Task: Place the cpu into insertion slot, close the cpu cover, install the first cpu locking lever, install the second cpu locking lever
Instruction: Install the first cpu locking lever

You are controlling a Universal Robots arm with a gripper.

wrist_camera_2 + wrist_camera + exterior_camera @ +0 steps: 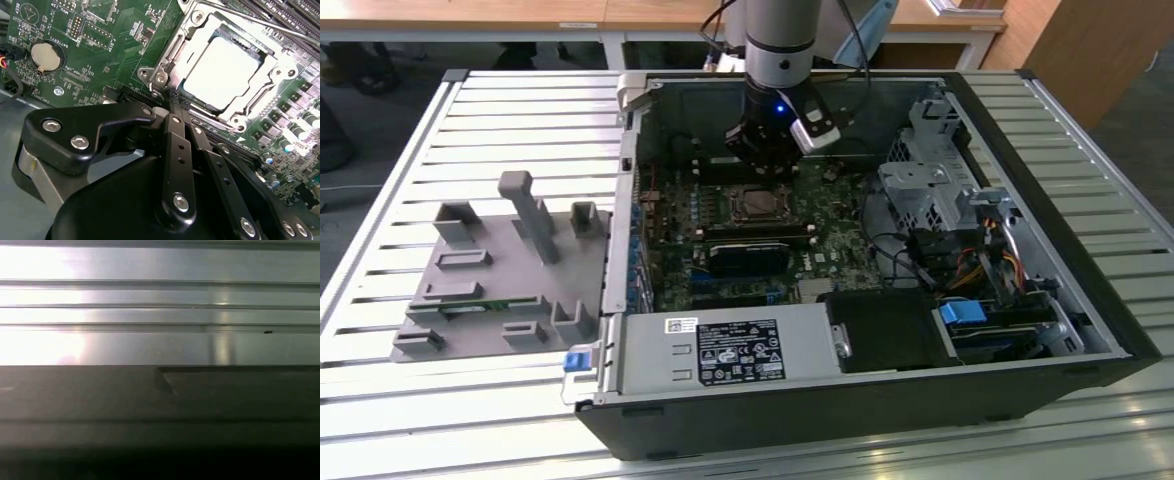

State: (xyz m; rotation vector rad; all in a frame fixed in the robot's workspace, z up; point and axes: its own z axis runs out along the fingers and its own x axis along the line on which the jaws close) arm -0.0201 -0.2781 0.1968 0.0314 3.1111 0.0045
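my tool (172,97): pinched tight, holding nothing | cpu (222,70): sits in the insertion slot (260,107), cpu cover (175,50) down (shiny frame) | slot corner just past my tool tips

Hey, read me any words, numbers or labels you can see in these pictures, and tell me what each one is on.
Black label on the power supply, exterior view: dense white print and symbols, too small to read.
Small white sticker above it: too small to read.
Green motherboard, second wrist view: white lettering beside the parts, too fine to quote reliably.
The cpu top: no marking I can make out.
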